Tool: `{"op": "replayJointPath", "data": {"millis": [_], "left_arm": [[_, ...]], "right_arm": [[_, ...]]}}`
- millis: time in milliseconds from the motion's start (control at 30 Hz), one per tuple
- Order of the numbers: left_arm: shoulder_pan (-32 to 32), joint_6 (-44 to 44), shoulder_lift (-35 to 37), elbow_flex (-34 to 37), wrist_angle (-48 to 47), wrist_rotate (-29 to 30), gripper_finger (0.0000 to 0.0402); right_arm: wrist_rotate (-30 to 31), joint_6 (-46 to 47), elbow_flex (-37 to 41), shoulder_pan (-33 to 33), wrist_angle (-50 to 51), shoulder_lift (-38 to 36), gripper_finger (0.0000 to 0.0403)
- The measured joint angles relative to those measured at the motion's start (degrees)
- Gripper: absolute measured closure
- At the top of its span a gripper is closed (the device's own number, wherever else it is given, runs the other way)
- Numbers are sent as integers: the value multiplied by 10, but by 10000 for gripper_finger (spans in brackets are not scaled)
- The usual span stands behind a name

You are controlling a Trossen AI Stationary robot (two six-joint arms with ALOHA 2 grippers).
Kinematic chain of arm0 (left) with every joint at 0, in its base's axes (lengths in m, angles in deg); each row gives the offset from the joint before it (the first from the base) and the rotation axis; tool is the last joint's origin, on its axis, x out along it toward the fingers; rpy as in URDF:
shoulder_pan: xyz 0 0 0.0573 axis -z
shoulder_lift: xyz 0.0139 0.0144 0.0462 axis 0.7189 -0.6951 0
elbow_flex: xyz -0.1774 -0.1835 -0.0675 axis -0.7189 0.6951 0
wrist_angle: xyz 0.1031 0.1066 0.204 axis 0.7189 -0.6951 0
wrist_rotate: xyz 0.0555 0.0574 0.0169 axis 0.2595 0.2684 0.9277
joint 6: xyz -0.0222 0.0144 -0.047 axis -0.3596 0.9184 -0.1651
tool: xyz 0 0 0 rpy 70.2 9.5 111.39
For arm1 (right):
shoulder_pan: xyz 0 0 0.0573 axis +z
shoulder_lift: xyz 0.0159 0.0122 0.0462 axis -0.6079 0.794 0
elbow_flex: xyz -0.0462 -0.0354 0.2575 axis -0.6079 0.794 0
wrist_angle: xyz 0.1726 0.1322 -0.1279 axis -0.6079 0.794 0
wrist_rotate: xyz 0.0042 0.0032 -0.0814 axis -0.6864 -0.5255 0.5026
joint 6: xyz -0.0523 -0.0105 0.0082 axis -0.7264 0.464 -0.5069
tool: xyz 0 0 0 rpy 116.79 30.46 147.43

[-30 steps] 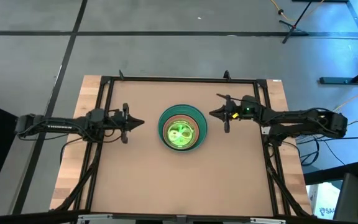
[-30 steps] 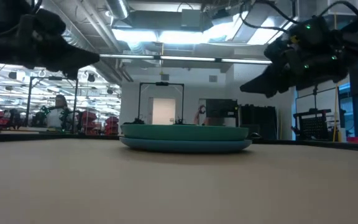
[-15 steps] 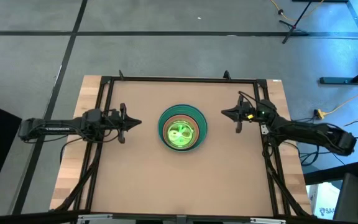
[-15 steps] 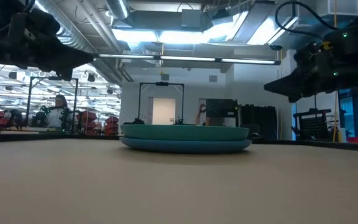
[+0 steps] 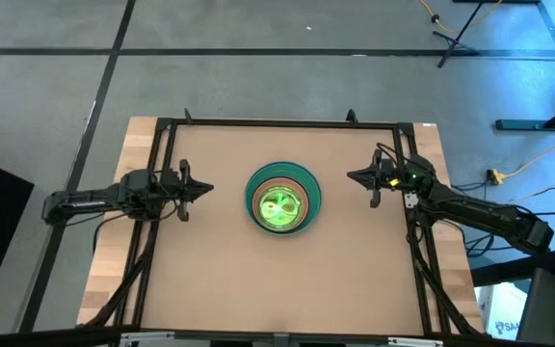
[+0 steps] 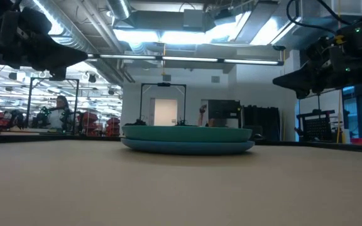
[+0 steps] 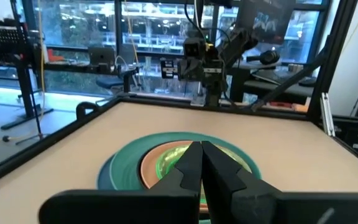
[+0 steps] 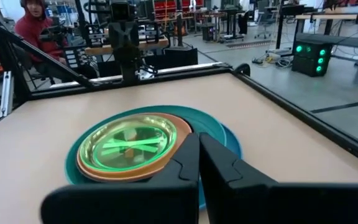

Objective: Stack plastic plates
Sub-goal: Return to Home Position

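The plates stand in one stack (image 5: 282, 199) at the table's middle: a blue plate (image 6: 187, 147) at the bottom on the table, a teal one (image 8: 204, 121) on it, a peach one (image 8: 160, 163), and a bright green one (image 8: 129, 143) on top. The stack also shows in the left wrist view (image 7: 160, 165). My left gripper (image 5: 210, 189) is shut and empty, raised left of the stack. My right gripper (image 5: 351, 176) is shut and empty, raised right of it.
A black frame (image 5: 277, 123) runs along the table's far edge and sides. Bare table lies in front of the stack (image 5: 277, 280). A person (image 8: 36, 28) sits beyond the table's left side.
Both grippers have drawn back from the stack, the left toward the table's left edge, the right toward the right edge. Both stay shut. The stack has not moved.
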Motion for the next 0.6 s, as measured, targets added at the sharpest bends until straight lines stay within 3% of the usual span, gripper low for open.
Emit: {"op": "replayJointPath", "data": {"millis": [600], "left_arm": [[0,5,11,0,-18,15,399]], "right_arm": [[0,-8,0,0,48,-25,402]]}}
